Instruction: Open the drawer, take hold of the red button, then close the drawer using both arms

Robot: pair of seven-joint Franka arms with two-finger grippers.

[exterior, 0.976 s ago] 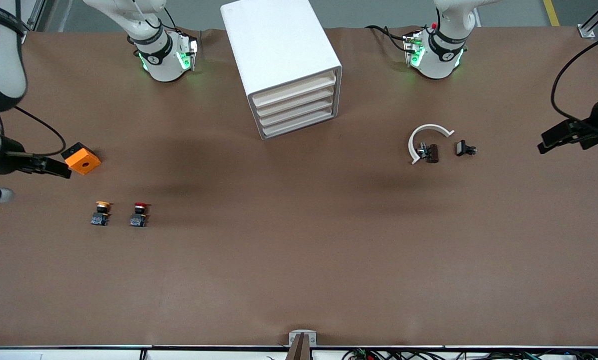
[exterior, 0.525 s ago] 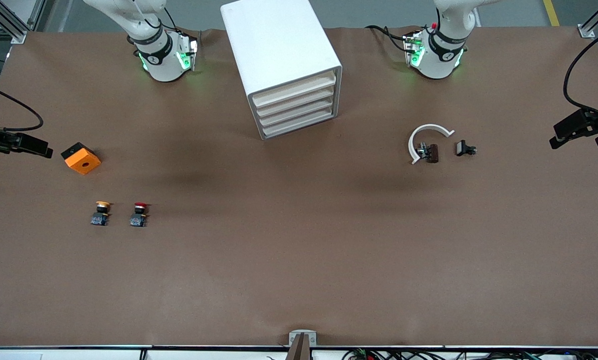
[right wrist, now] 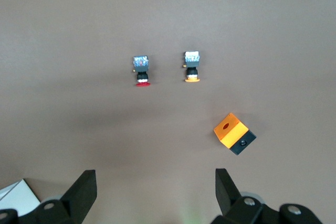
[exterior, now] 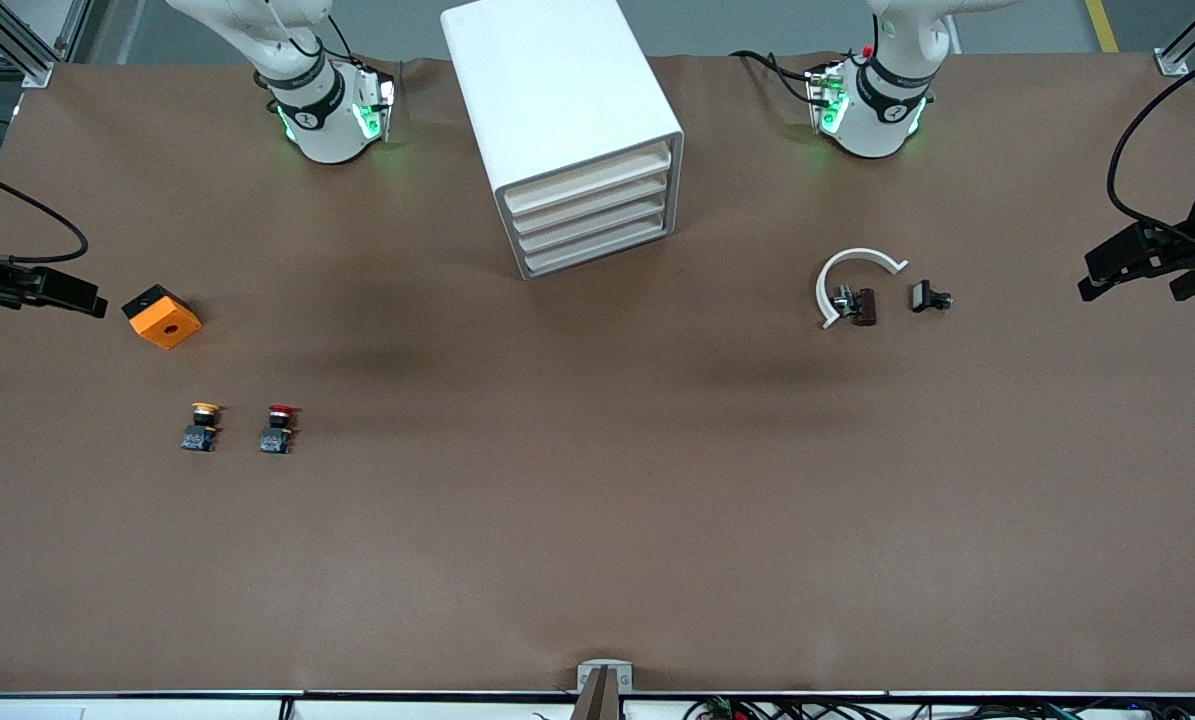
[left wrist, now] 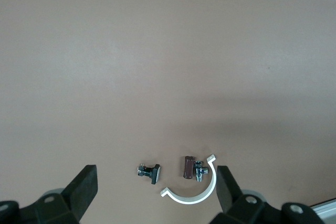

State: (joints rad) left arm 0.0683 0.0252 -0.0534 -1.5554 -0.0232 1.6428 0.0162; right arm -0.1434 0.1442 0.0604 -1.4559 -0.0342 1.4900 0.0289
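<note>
The tall white cabinet (exterior: pixel 562 110) stands between the arms' bases, its four cream drawer fronts (exterior: pixel 589 215) all pushed in. The red-capped button (exterior: pixel 278 428) (right wrist: pixel 141 71) stands on the table toward the right arm's end, beside a yellow-capped one (exterior: pixel 201 427) (right wrist: pixel 191 66). My right gripper (exterior: pixel 57 290) (right wrist: pixel 156 192) hangs open and holds nothing, over the table's edge beside the orange cube (exterior: pixel 162 316) (right wrist: pixel 234 132). Over the left arm's end of the table my left gripper (exterior: pixel 1122 262) (left wrist: pixel 156 192) is open, nothing between its fingers.
A white curved clip (exterior: pixel 850 277) (left wrist: pixel 191 192), a small brown part (exterior: pixel 864 306) (left wrist: pixel 188 166) and a small black part (exterior: pixel 928 297) (left wrist: pixel 149 171) lie toward the left arm's end. The arms' bases (exterior: pixel 327 110) flank the cabinet.
The right gripper has drawn back from the orange cube toward the table's edge. The left gripper has shifted slightly along its edge. Nothing on the table has moved.
</note>
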